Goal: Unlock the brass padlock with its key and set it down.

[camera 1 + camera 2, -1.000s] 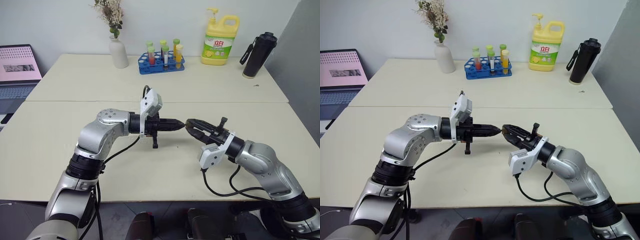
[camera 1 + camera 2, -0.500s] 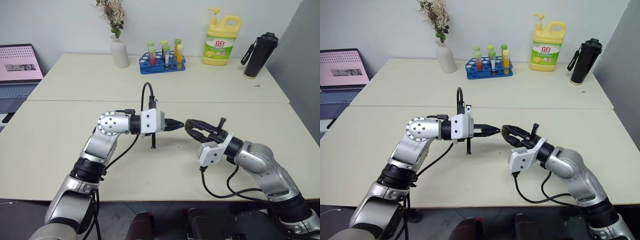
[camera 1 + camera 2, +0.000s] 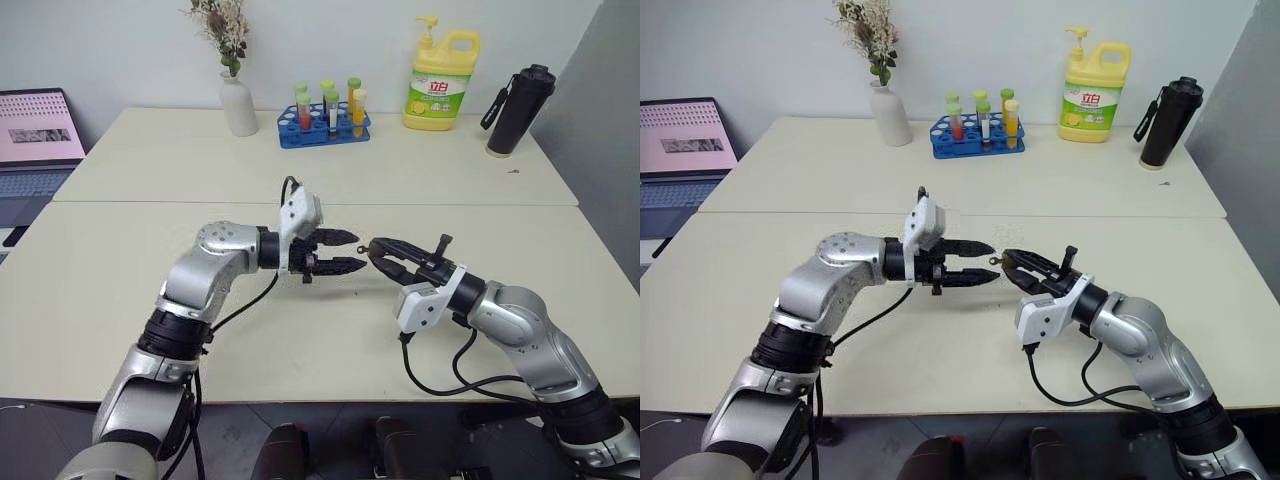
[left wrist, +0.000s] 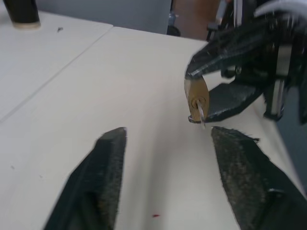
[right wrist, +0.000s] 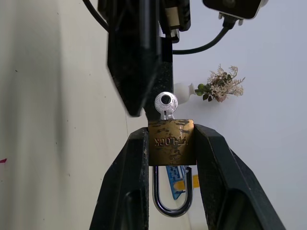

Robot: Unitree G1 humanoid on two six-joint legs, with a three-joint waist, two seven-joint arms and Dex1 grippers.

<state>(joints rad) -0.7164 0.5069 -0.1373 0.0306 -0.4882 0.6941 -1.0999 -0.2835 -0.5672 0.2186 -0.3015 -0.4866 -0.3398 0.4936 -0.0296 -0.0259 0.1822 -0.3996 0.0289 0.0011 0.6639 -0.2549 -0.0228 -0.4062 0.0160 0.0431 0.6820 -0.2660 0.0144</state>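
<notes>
**Key seated, lock clamped**

Right gripper [image 5: 170,158] clamps the brass padlock [image 5: 171,142] by its body, above the table [image 3: 300,330]. Left gripper [image 3: 335,252] stands wide, just beside the key [image 5: 166,104] seated in the keyhole. Step: unlocking. Next: left grips padlock, right lets go.
</notes>
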